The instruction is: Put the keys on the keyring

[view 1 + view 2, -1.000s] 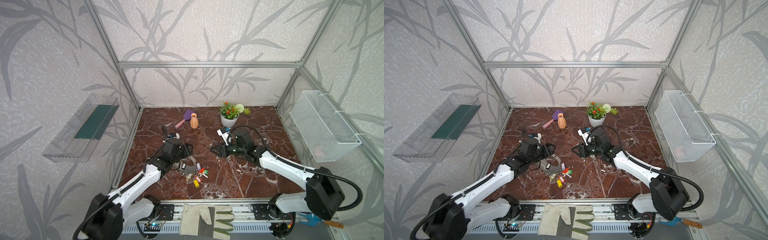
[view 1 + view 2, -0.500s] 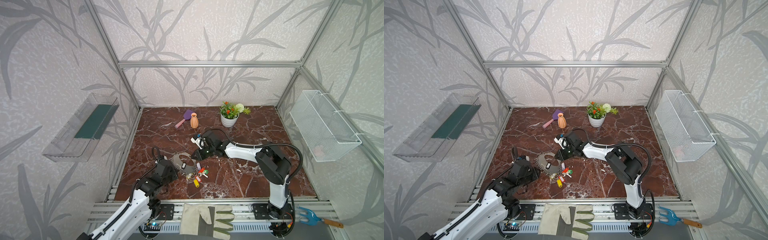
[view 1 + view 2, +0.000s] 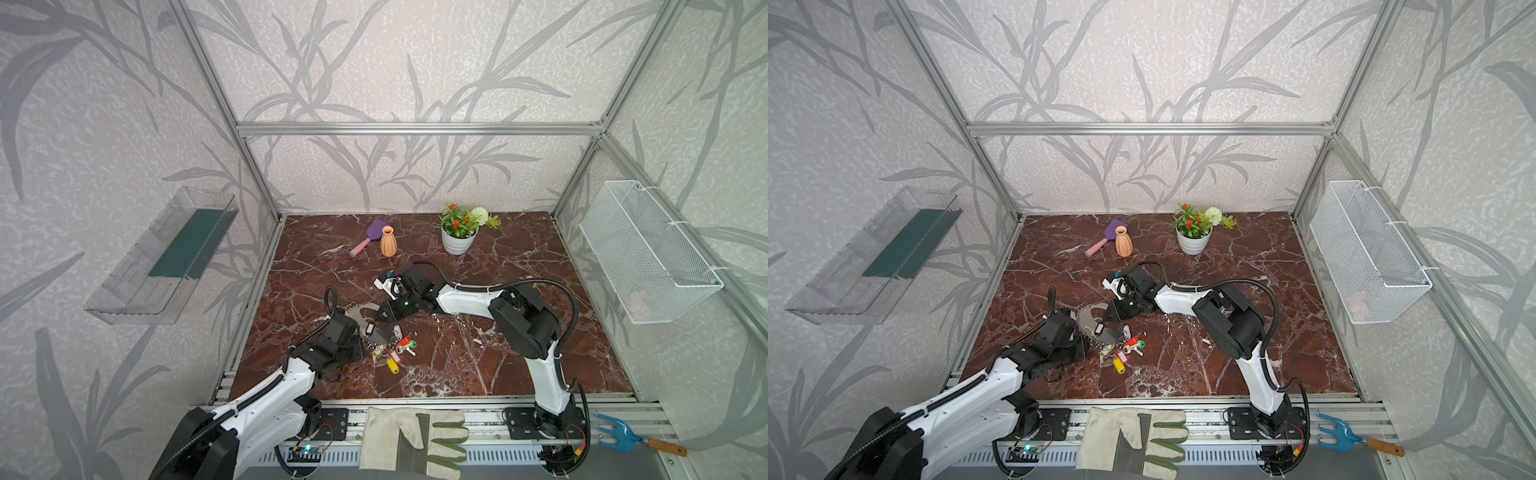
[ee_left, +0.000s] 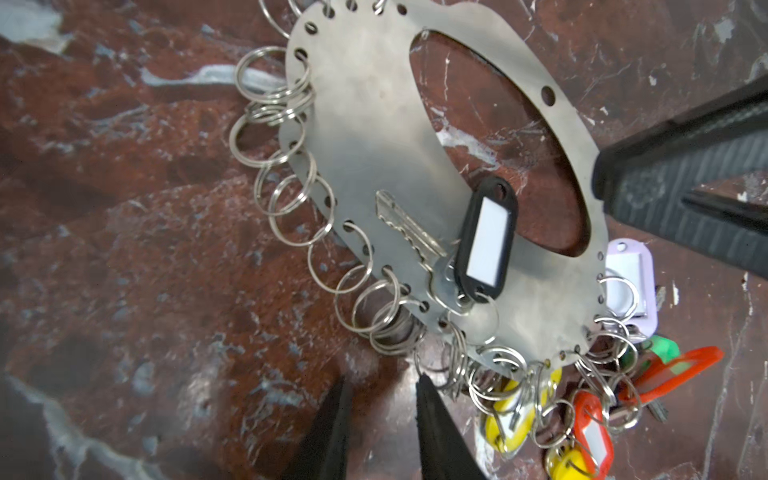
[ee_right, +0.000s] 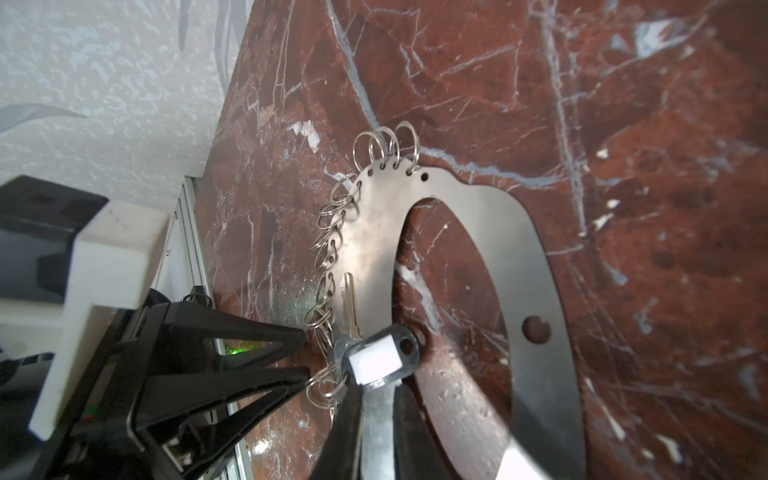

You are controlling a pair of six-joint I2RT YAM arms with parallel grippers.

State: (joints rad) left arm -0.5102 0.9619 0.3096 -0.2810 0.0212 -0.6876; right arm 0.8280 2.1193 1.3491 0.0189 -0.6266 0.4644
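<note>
The keyring [image 4: 374, 137] lies flat on the marble, seen in both top views [image 3: 356, 312] [image 3: 1086, 318]. A black-tagged silver key [image 4: 486, 237] rests on it. The coloured keys [image 4: 582, 415] [image 3: 395, 353] bunch among the fringe rings at its near end, with a lilac tag [image 4: 627, 282] beside them. My left gripper [image 4: 380, 382] [image 3: 361, 347] is open low at the fringe, with only floor between the jaws and one fingertip [image 4: 419, 380] against a ring. My right gripper [image 5: 378, 390] [image 3: 377, 316] is over the plate's end, its jaws a narrow slit apart and gripping nothing.
At the back stand an orange vase [image 3: 388, 243], a purple scoop [image 3: 368, 237] and a potted plant [image 3: 459, 232]. A work glove [image 3: 411, 440] and a blue hand rake [image 3: 623, 434] lie on the front rail. A wire basket [image 3: 648, 257] hangs on the right wall.
My right gripper came in from the middle right to the keyring and narrowed. My left gripper drew back toward the front, then returned to the plate's fringe, its jaws closer together.
</note>
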